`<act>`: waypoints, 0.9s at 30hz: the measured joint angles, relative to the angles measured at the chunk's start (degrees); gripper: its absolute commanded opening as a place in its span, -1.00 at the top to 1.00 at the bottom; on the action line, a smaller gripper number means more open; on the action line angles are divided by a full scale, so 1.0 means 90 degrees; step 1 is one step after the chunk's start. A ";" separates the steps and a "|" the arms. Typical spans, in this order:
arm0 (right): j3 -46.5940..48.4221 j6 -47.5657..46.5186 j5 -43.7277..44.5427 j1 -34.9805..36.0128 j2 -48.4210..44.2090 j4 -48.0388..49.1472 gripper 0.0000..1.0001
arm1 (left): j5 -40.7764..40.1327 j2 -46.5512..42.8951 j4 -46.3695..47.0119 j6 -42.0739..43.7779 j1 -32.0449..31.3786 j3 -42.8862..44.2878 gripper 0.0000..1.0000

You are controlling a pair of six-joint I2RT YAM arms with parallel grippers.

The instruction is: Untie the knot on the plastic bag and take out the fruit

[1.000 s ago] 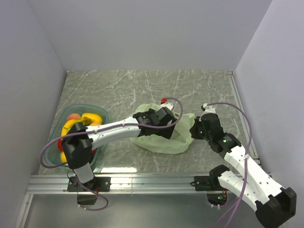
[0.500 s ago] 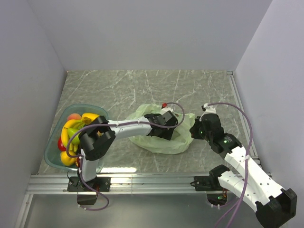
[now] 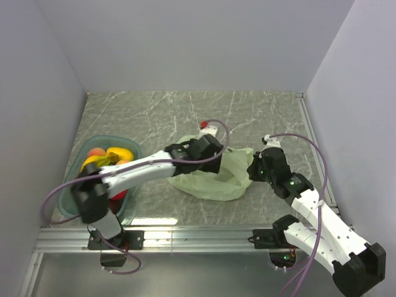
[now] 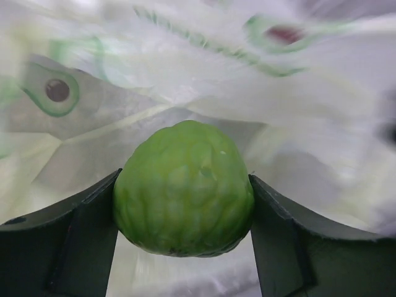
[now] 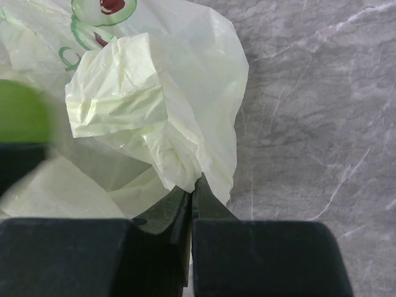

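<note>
In the left wrist view, a round green fruit (image 4: 184,198) sits between my left gripper's (image 4: 184,179) two dark fingers, which touch it on both sides; pale-green plastic bag (image 4: 278,111) film surrounds it. From above, the left gripper (image 3: 210,154) is at the bag's (image 3: 213,182) open mouth in the middle of the table. My right gripper (image 5: 193,180) is shut on a bunched edge of the bag (image 5: 154,117), at its right side (image 3: 250,168). The green fruit (image 5: 21,111) shows blurred at the left there. The knot is out of view.
A teal transparent tray (image 3: 65,199) stands at the left near edge with yellow bananas (image 3: 117,153) and other fruit in it. Grey walls close the marbled table (image 3: 154,111) on three sides. A metal rail (image 3: 185,238) runs along the near edge.
The left jaws have closed in onto the green fruit. The left wrist has moved only slightly at the bag, and its elbow has swung. The right arm has held still.
</note>
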 measured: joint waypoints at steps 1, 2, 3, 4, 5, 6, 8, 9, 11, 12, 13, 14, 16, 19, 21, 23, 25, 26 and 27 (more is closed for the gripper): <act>0.0000 -0.0002 0.0005 0.0000 0.0015 -0.0002 1.00 | 0.0027 -0.0403 0.0000 -0.0027 0.0002 -0.0029 0.47; 0.0000 -0.0002 0.0012 0.0000 0.0032 0.0000 1.00 | 0.0041 -0.0765 -0.0010 -0.0049 0.0007 -0.0032 0.47; 0.0000 -0.0002 0.0019 0.0000 0.0049 0.0000 1.00 | 0.0041 -0.1197 0.0019 -0.0090 0.0046 -0.0032 0.47; 0.0000 -0.0002 0.0024 0.0000 0.0068 0.0000 1.00 | 0.0044 -0.1540 0.0032 -0.0131 0.0083 -0.0029 0.46; 0.0000 -0.0005 0.0027 0.0000 0.0087 0.0002 1.00 | 0.0041 -0.1894 0.0022 -0.0175 0.0153 -0.0029 0.45; 0.0000 -0.0005 0.0027 0.0000 0.0107 0.0002 1.00 | 0.0036 -0.2215 0.0022 -0.0211 0.0299 -0.0029 0.45; 0.0000 -0.0010 0.0027 0.0000 0.0151 0.0002 1.00 | -0.0022 -0.2749 -0.0058 -0.0335 0.0746 -0.0034 0.48; 0.0000 -0.0017 0.0029 0.0000 0.0172 0.0002 1.00 | -0.0083 -0.2939 -0.0107 -0.0396 0.1035 -0.0061 0.49; 0.0000 -0.0024 0.0032 0.0000 0.0209 0.0002 1.00 | -0.0202 -0.3308 -0.0342 -0.0617 0.1897 -0.0202 0.50; 0.0000 -0.0024 0.0034 0.0000 0.0219 0.0002 1.00 | -0.0328 -0.3424 -0.0510 -0.0731 0.2307 -0.0291 0.49; 0.0000 -0.0024 0.0036 0.0000 0.0223 0.0002 1.00 | -0.0498 -0.3555 -0.0765 -0.0891 0.2798 -0.0425 0.47; 0.0000 -0.0024 0.0046 0.0000 0.0223 0.0002 1.00 | -0.0627 -0.3633 -0.0986 -0.1008 0.3092 -0.0539 0.46; 0.0000 -0.0029 0.0049 0.0000 0.0223 0.0002 1.00 | -0.0937 -0.3881 -0.1525 -0.1265 0.3827 -0.0879 0.46; 0.0002 -0.0053 0.0046 0.0000 0.0231 0.0002 1.00 | -0.1328 -0.4238 -0.2246 -0.1571 0.4728 -0.1292 0.47; 0.0002 -0.0078 0.0044 0.0000 0.0253 0.0005 1.00 | -0.1610 -0.4510 -0.2565 -0.1763 0.5350 -0.1579 0.48; 0.0005 -0.0121 0.0039 0.0000 0.0294 0.0005 1.00 | -0.1763 -0.4741 -0.2761 -0.1887 0.5848 -0.1814 0.48; 0.0022 -0.0146 0.0022 0.0000 0.0340 0.0002 1.00 | -0.1904 -0.4988 -0.2885 -0.2030 0.6479 -0.2118 0.49; 0.0032 -0.0168 0.0015 0.0000 0.0367 0.0005 1.00 | -0.1962 -0.5068 -0.2917 -0.2059 0.6705 -0.2237 0.48; 0.0041 -0.0172 0.0007 0.0000 0.0381 0.0000 1.00 | -0.2028 -0.5156 -0.2929 -0.2101 0.6977 -0.2370 0.45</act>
